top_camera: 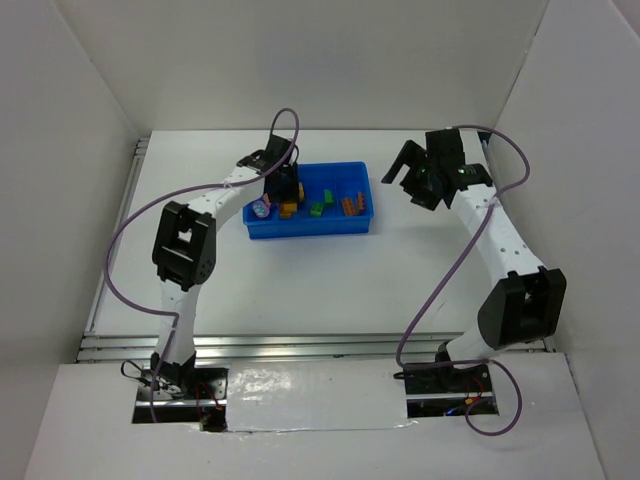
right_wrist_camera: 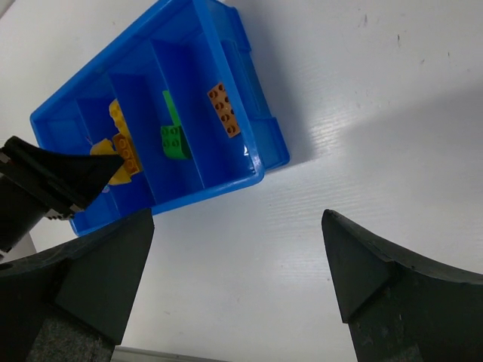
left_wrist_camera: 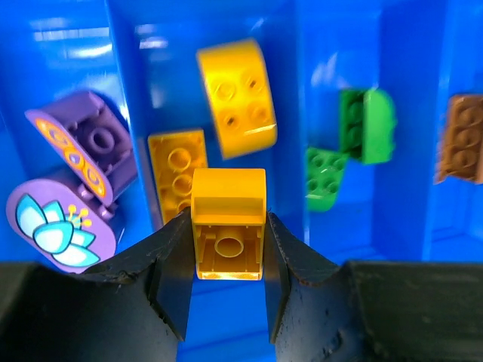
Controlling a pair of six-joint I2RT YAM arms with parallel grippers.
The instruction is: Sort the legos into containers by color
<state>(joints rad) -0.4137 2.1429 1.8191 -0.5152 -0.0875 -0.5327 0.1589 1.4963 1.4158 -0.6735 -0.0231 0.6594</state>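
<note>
While between matte fingers [left_wrist_camera: 170,264], glossy yellow lego [left_wrist_camera: 228,219]

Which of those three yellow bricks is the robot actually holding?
The square yellow brick pinched in the left hand, hollow underside showing. The curved brick and the flat long brick lie loose in the blue tray below.

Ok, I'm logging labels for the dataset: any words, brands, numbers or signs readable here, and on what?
"ZOO": no other word, number or brand mark is readable in any view. The only prints are a blue flower on one purple lego and the word "ZOO" on an orange band on the other purple lego, both in the blue tray.
</note>
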